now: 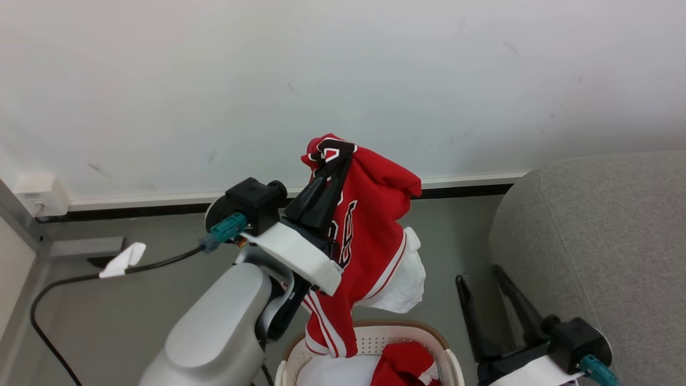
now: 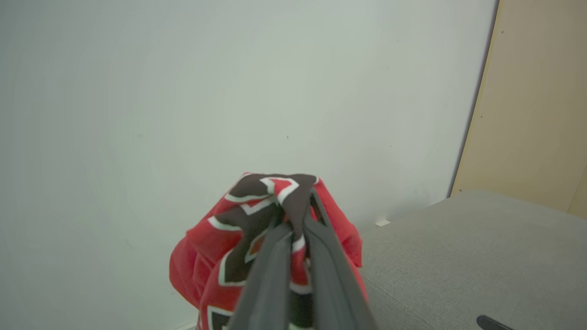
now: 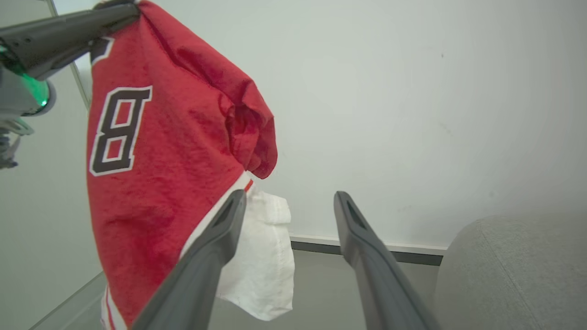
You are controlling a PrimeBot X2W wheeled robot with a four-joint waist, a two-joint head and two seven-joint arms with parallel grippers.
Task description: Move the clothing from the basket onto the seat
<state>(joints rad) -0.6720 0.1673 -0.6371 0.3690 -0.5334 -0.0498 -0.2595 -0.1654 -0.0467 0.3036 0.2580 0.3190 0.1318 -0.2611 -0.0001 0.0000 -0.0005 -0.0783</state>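
red garment [image 1: 370, 236] hangs from the left gripper [image 1: 335, 155], which is pinched tight on its bunched top, right over the basket [image 1: 370, 328]. can't tell if it's a jersey or shorts. the basket is cut off at the bottom edge, with more red clothing [image 1: 402, 364] inside. right gripper [image 1: 479, 274] is spread wide with nothing in it, beside the grey seat [image 1: 600, 225]. grey floor [image 1: 134, 300], white wall [image 1: 343, 80].
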